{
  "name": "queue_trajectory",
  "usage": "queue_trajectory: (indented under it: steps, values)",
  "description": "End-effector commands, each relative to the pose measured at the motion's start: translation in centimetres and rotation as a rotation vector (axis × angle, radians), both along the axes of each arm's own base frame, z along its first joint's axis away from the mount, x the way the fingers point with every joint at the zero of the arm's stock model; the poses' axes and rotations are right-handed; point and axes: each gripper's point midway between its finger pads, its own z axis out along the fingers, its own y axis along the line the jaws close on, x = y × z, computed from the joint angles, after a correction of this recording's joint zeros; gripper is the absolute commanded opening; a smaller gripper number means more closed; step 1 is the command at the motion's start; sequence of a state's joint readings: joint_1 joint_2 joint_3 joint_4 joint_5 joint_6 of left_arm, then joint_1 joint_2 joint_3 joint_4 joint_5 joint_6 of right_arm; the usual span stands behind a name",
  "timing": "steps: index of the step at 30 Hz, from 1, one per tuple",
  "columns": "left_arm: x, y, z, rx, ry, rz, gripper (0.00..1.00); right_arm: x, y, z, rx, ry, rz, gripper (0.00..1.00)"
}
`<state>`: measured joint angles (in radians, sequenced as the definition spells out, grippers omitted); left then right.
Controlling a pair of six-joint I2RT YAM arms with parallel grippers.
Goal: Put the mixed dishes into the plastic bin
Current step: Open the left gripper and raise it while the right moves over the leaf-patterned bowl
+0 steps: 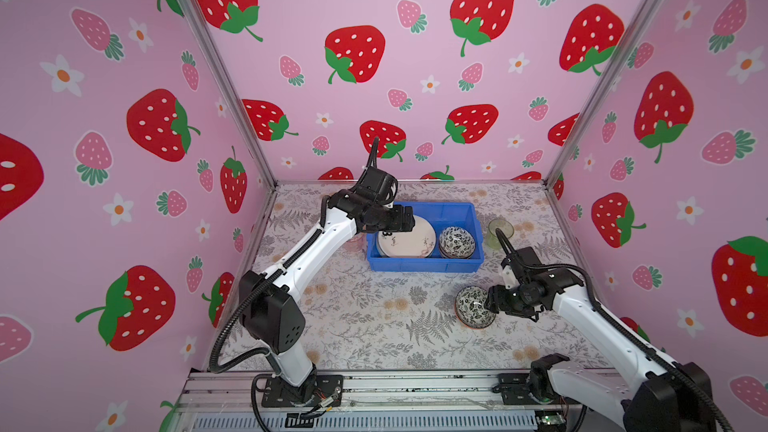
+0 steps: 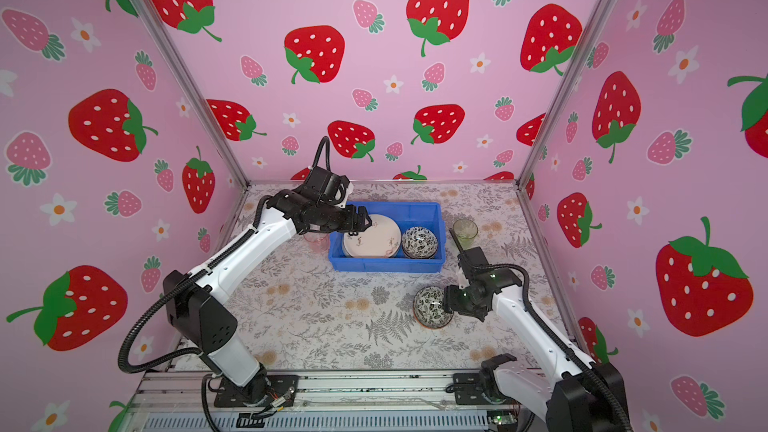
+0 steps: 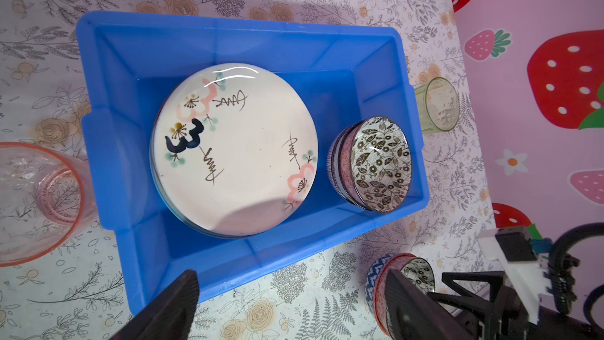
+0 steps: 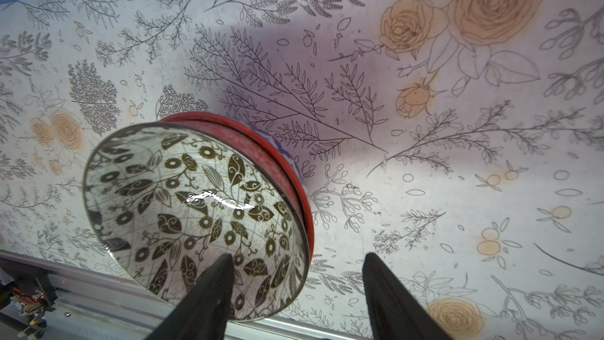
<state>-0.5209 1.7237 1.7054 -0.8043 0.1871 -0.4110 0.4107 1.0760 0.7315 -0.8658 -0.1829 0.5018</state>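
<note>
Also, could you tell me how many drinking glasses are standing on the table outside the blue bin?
2. In both top views the pink glass stands just off the bin's left end, and the green glass just off its right end. None seems hidden.

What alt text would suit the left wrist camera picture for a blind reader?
A bright blue rectangular plastic bin holds a round cream plate with a black "3" and nested small bowls patterned black-and-white inside. Outside it on the flowered table stand a pink translucent tumbler, a green translucent tumbler and more nested bowls; the open left gripper is empty.
</note>
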Motion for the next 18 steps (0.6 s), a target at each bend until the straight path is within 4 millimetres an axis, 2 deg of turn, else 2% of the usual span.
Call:
queue_trajectory:
  steps: [1,5,10,18]
  values:
    - [-0.4,-0.1,0.0,0.027,0.012,-0.052,0.92,0.2,-0.1,0.2,-0.010,-0.017,-0.008,0.64]
    - [-0.9,-0.4,-1.0,-0.004,0.038,-0.045,0.92,0.5,-0.3,0.3,-0.023,-0.029,-0.012,0.64]
    - [-1.3,-0.9,-1.2,-0.006,0.043,-0.059,0.92,1.1,-0.5,0.4,-0.046,-0.049,-0.009,0.63]
    - [-2.5,-1.0,-1.7,-0.015,0.056,-0.049,0.92,2.0,0.1,0.4,-0.039,-0.069,0.005,0.53]
